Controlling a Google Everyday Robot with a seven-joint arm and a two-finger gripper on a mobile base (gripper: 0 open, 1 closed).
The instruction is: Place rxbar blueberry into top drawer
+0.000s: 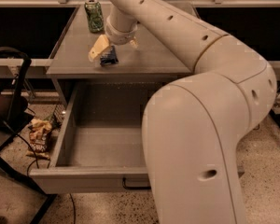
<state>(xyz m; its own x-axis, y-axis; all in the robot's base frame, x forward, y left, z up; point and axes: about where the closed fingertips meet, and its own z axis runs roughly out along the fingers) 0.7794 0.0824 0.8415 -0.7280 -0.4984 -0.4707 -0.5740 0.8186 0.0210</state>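
The rxbar blueberry (108,57), a small dark navy wrapper, lies on the grey cabinet top (154,55) near its front edge. My gripper (115,47) reaches down over it from behind, open, with one pale yellow finger (98,47) just left of the bar and the other finger (133,43) to its right. The bar is not lifted. The top drawer (84,178) is pulled wide open below, its inside bare, with a small black handle (135,186) partly hidden behind my arm.
A green soda can (94,15) stands at the back left of the cabinet top. A chip bag (38,136) lies on the floor left of the drawer. A black frame (11,92) stands at the left. My large arm body (196,143) covers the drawer's right side.
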